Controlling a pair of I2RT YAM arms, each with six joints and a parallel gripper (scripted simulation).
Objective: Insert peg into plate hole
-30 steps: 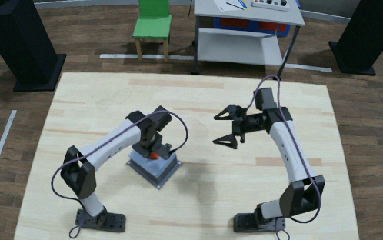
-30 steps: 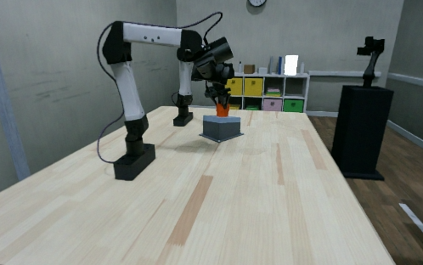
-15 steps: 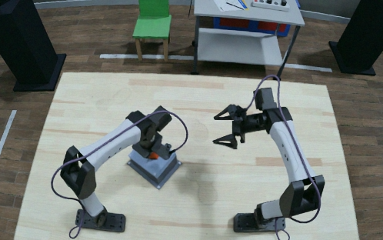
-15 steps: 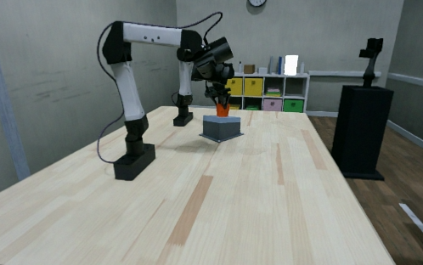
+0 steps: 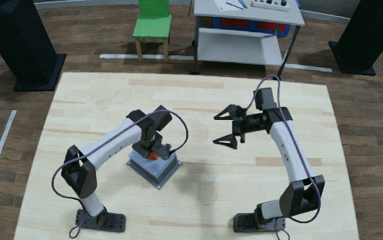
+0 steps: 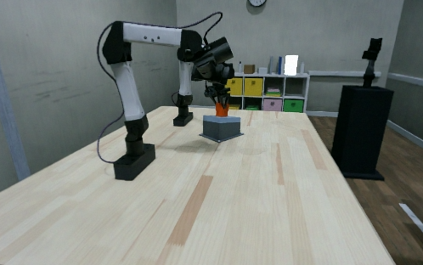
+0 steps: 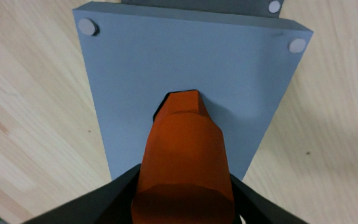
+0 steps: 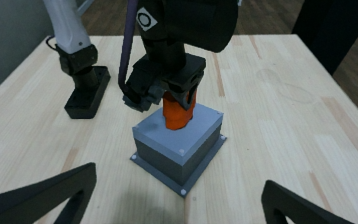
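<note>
The orange peg [image 5: 152, 156] [image 6: 222, 110] [image 7: 185, 145] [image 8: 177, 117] is held between the fingers of my left gripper [image 7: 182, 176], which points down over the plate. The plate [image 5: 159, 167] [image 6: 211, 120] [image 7: 125, 65] [image 8: 195, 137] is the blue-grey top of a block. The peg's lower end meets the plate's top near its middle. In the left wrist view a dark strip of the hole's edge shows at the tip's far and left side; the peg hides the rest, so its depth cannot be told. My right gripper [image 5: 214, 130] [image 8: 179, 180] is open and empty, away from the block.
The block stands on a dark flange [image 5: 159, 186] [image 8: 183, 191] with light round heads at its corners, on the wooden table [image 5: 105, 92] [image 6: 248, 204]. The right arm reaches in from the other side of the table, level with the block's far side.
</note>
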